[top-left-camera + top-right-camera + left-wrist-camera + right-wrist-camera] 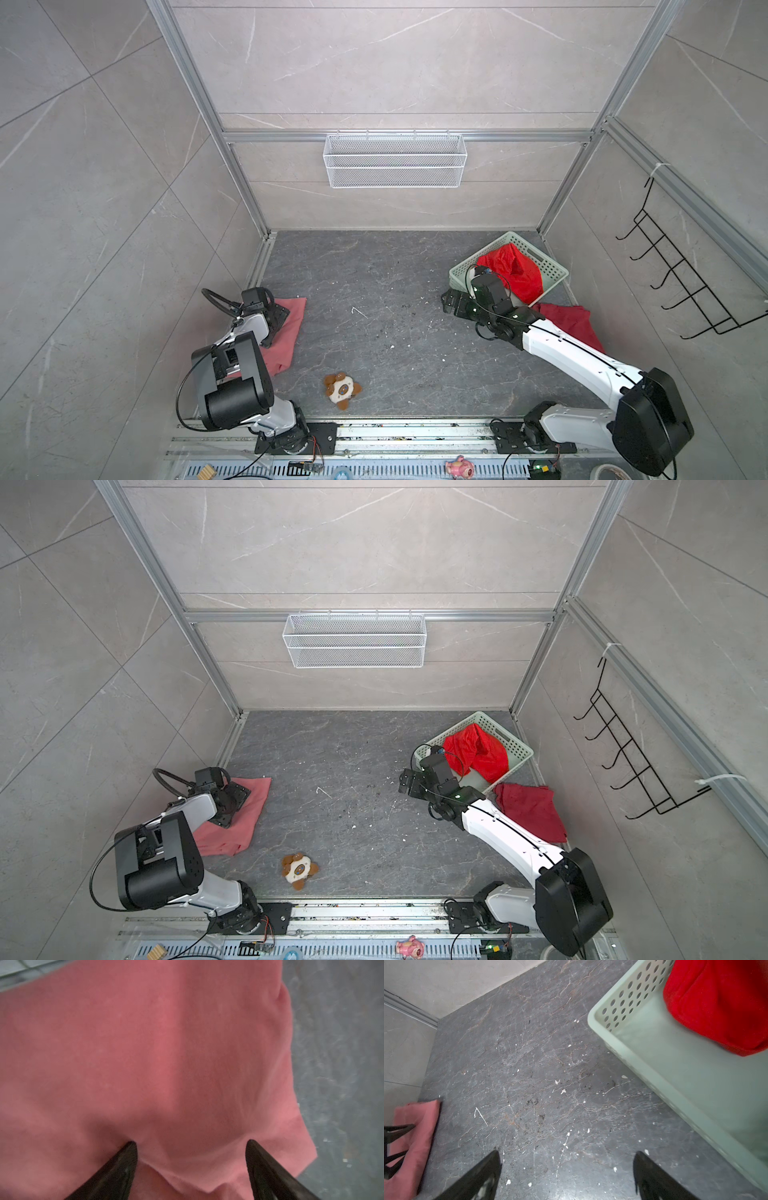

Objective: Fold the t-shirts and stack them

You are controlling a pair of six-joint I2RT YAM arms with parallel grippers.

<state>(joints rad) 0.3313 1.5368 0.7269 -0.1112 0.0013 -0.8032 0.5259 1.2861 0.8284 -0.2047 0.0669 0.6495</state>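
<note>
- The pink t-shirt (293, 328) lies folded on the left side of the dark grey tabletop (374, 291), close to the left wall.
- The left gripper (191, 1142) is directly over this shirt. Its jaws are spread wide, and both black fingertips (129, 1147) sit at the cloth's surface with a soft ridge of fabric between them. Nothing is pinched.
- The bright red t-shirt (515, 270) is bunched in a pale green perforated basket (550, 266) at the far right of the tabletop, rising above the rim.
- The dark red t-shirt (528, 812) lies folded on the tabletop just on the near side of the basket, partly hidden under the right arm.
- The right gripper (566, 1153) hangs over bare tabletop just left of the basket's near-left corner. Its jaws are as wide as they go and are empty.
- A small brown-and-white plush toy (341, 390) lies near the front edge, between the two arm bases and well apart from all three shirts.
</note>
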